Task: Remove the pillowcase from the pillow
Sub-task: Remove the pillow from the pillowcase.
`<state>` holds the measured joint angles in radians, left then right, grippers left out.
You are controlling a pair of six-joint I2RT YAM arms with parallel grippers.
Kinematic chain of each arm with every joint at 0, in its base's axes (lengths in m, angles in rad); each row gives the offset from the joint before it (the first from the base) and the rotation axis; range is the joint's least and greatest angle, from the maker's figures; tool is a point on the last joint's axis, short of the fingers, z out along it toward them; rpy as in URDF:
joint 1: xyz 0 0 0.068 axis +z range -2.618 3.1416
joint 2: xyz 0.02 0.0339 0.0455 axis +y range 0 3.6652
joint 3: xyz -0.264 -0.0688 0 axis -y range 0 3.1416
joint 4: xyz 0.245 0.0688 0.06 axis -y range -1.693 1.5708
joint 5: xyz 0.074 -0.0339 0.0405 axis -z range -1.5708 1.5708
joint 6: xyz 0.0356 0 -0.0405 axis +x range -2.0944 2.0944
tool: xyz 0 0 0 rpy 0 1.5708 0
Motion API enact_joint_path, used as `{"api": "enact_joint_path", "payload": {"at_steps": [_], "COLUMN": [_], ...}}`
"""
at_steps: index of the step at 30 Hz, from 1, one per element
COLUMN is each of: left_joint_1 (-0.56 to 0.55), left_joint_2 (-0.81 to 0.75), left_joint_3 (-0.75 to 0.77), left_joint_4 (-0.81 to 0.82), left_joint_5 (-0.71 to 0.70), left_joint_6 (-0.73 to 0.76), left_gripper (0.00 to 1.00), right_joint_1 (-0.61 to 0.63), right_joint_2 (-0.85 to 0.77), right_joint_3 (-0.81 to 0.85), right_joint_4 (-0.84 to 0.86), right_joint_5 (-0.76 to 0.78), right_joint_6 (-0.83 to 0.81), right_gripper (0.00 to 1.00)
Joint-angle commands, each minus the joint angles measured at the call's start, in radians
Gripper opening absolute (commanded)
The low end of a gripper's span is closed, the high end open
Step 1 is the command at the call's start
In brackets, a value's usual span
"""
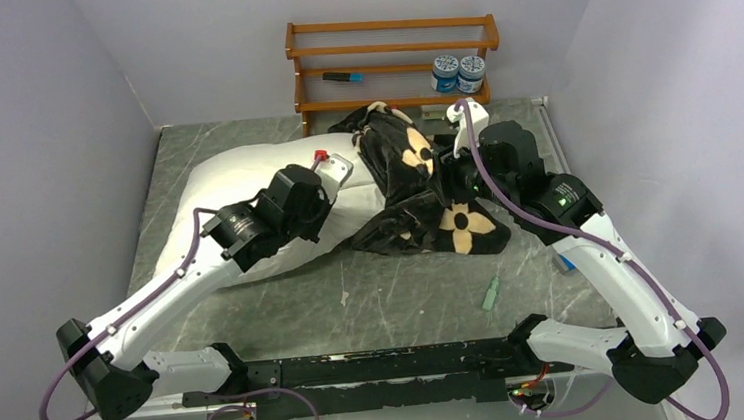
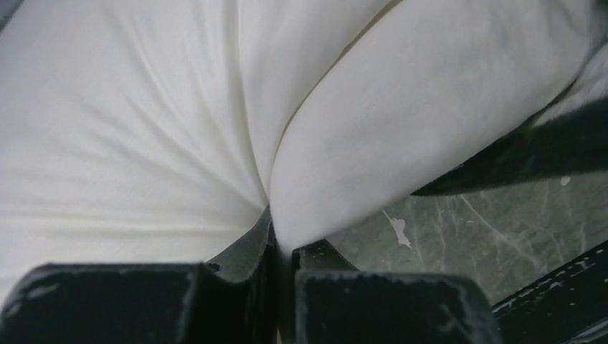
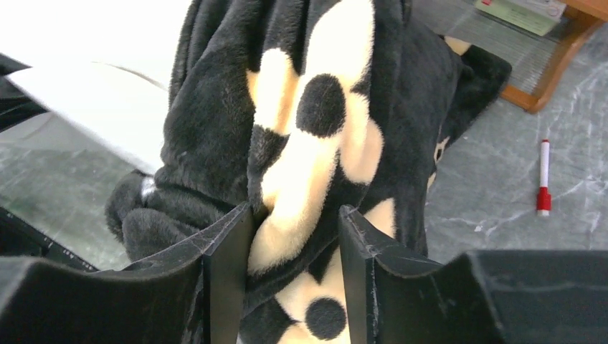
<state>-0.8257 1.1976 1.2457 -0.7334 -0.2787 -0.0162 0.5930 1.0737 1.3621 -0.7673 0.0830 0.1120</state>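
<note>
While the pillowcase [image 1: 417,194] sits bunched over the right end of the pillow [image 1: 236,196], most of the white cushion lies bare.

- Left gripper [image 2: 281,245]: pinched tight on a thin pleat of pillow cloth at the pillow's front edge.
- Right gripper [image 3: 295,222]: jaws half open around a plush fold, fabric filling the gap.
- Risk: the pleat slips free and the pillow drags along with its cover, or the plush pulls out of the right jaws.
- Room: bare table [image 1: 375,300] in front of the pillow, wooden rack [image 1: 392,63] close behind it, table edge near on its left.

Bright even light, whites overexposed, foregrounds soft.
</note>
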Motion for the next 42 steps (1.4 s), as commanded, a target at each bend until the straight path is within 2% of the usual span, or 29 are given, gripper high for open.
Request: {"api": "enact_joint_path", "payload": {"at_steps": [1,8,15,21,25,28,33,42], "left_joint_1": [0.006,0.005,0.006,0.005,0.006,0.005,0.006,0.006], "left_joint_2": [0.038,0.147,0.204,0.221,0.216,0.209,0.187,0.158], "left_joint_3": [0.123,0.262,0.342,0.371,0.369,0.361,0.344,0.316], "left_joint_4": [0.059,0.053,0.026,0.029,0.03,0.023,0.025,0.029], "left_joint_5": [0.033,0.026,0.005,0.012,0.018,0.018,0.014,0.032], "left_joint_6": [-0.1,-0.154,-0.171,-0.184,-0.19,-0.197,-0.208,-0.226], "left_gripper": [0.05,0.05,0.05,0.05,0.05,0.05,0.05,0.05], "right_joint_1": [-0.006,-0.007,-0.007,-0.007,-0.004,-0.004,-0.002,0.003], "right_joint_2": [-0.011,-0.059,-0.164,-0.214,-0.228,-0.228,-0.226,-0.13], "right_joint_3": [0.08,0.097,-0.017,-0.153,-0.255,-0.32,-0.427,-0.484], "right_joint_4": [-0.028,-0.08,-0.103,-0.005,0.132,0.219,0.369,0.554], "right_joint_5": [-0.107,-0.174,-0.186,-0.321,-0.403,-0.393,-0.263,-0.207], "right_joint_6": [-0.021,-0.045,-0.011,0.063,0.143,0.203,0.299,0.38], "right_gripper": [0.52,0.66,0.71,0.69,0.67,0.64,0.63,0.63]}}
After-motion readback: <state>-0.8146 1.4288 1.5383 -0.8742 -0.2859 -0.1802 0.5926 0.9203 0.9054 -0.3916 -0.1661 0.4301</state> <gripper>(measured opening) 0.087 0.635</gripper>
